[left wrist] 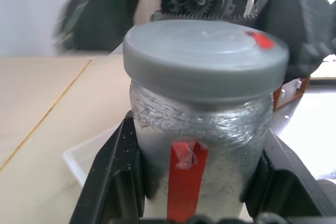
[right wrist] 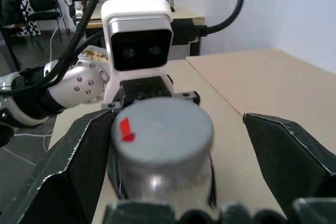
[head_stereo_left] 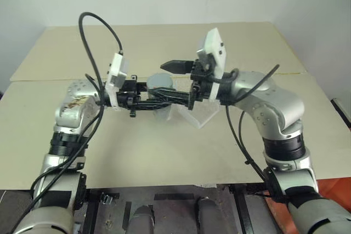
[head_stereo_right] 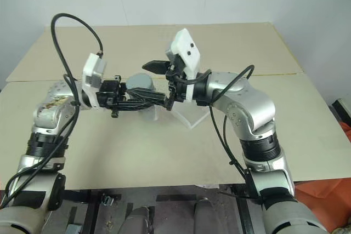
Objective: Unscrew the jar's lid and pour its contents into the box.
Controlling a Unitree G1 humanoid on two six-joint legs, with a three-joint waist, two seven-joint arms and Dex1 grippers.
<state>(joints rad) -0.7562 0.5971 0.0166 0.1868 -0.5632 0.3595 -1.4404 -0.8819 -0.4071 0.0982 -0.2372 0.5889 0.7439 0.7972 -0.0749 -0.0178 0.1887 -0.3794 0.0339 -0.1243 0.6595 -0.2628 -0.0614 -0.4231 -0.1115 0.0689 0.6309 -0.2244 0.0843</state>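
The left hand (head_stereo_left: 143, 100) is clamped on the body of the jar (left wrist: 202, 156), holding it upright above the counter (head_stereo_left: 164, 152), near the middle of the scene. In the left wrist view its fingers (left wrist: 113, 182) press both sides of the glass below the neck, either side of a strip of red tape (left wrist: 185, 179).

The lid (left wrist: 205, 64), a grey screw cap bearing a small red mark, is still seated on the jar. The contents cannot be made out through the cloudy wall.

The right hand (right wrist: 173, 166) stands spread wide, one finger on each side of the lid. The far side shows a clear gap; at the other finger contact cannot be told.

The box (head_stereo_left: 204, 114), shallow clear plastic, lies on the counter below and just right of the jar.

Handling, as a judgement:
- The jar looks rigid, light and smooth, so it may turn within the grip if the cap is tight.
- It is probably fragile; keep it over the counter.
- Take the lid by its rim, opposite sides, square to the axis.
- Hold the jar by its body, clear of the threads, as now.
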